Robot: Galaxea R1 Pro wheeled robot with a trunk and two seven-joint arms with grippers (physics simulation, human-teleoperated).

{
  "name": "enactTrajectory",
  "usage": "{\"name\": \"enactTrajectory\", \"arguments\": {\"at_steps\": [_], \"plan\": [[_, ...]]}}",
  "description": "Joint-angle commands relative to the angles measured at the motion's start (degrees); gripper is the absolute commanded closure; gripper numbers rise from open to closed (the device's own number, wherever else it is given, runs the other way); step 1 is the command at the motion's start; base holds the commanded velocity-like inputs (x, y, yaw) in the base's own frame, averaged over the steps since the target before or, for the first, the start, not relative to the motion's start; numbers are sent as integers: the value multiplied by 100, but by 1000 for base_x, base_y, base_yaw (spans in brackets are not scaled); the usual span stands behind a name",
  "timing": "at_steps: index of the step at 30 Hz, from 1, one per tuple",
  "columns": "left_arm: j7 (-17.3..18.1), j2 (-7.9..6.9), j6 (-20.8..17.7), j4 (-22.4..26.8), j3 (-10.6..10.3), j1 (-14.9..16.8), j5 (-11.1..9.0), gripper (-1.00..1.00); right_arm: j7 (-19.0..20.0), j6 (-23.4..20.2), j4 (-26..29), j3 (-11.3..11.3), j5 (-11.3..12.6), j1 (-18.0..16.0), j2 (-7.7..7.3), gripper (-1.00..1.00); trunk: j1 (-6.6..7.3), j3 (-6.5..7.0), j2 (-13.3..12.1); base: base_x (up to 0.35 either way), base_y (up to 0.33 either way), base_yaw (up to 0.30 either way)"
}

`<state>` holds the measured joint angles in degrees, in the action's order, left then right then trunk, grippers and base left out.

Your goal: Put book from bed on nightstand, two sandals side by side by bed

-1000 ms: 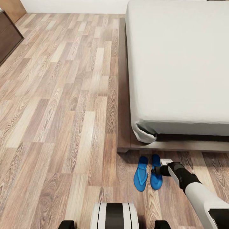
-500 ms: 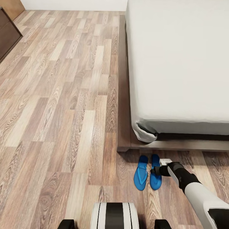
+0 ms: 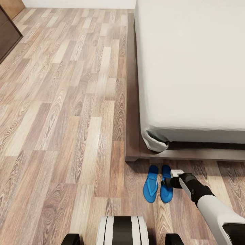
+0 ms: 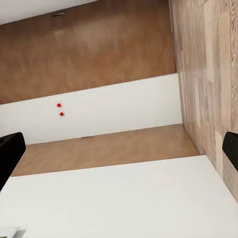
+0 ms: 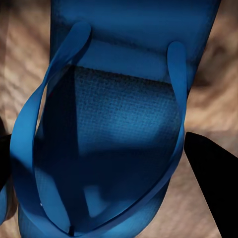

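Two blue sandals lie side by side on the wood floor just off the bed's foot corner, the left sandal [image 3: 150, 189] and the right sandal [image 3: 166, 196]. My right gripper [image 3: 168, 182] hovers low over the right sandal. In the right wrist view its fingers stand open on either side of that sandal's straps [image 5: 106, 163], and I cannot tell if they touch it. The bed [image 3: 190, 68] has a light-grey mattress on a dark-brown frame [image 3: 132, 102]. My left gripper [image 4: 119, 153] is open and holds nothing. The book and the nightstand are out of view.
A dark-brown cabinet [image 3: 8, 34] stands at the far left against the wall. Open wood floor [image 3: 68, 119] stretches along the bed's left side. My own base [image 3: 122, 231] sits at the bottom edge, close to the sandals.
The whole picture has slid slightly upward as the head camera moved. The right gripper and both sandals keep their places relative to each other.
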<state>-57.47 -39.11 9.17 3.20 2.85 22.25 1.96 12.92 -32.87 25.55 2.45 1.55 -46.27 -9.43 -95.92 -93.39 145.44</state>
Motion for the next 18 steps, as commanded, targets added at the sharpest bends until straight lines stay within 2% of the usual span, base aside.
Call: {"name": "enactTrajectory", "arguments": {"at_steps": [1, 18], "plan": [[-3, 0, 32, -4, 31, 3, 21, -100, 2, -26, 2, 27, -14, 4, -6, 100, -1, -4, 1, 0, 0, 0], [-8, 0, 32, -6, 32, 3, 23, -100, -39, -26, 3, 20, -14, 4, -6, 100, -1, -4, 1, 0, 0, 0]]}}
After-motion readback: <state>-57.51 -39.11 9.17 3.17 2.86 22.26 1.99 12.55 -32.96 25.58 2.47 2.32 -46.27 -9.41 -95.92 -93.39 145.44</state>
